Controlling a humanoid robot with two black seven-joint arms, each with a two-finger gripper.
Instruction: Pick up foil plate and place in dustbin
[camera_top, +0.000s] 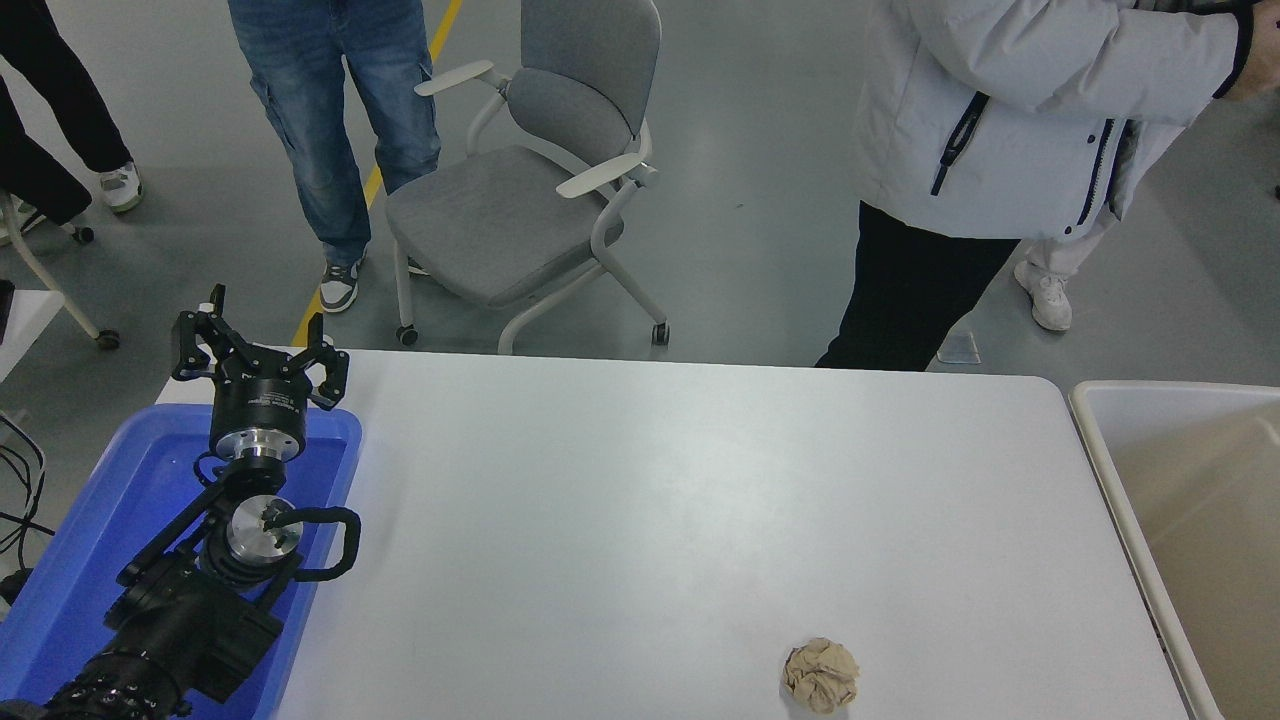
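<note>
The foil plate is out of view. The dustbin (1108, 440), beige with a cream-white rim, stands off the table's right end, and only its left part shows. My left gripper (258, 345) is parked at the lower left, above the far end of a blue tray, its fingers spread open and holding nothing. My right arm does not appear in the head view.
A blue plastic tray (90, 540) lies under the left arm on the table's left end. A crumpled tan paper ball (821, 675) sits near the front edge. A grey chair (520, 190) and people stand beyond the far edge, one in a white jacket (1010, 110).
</note>
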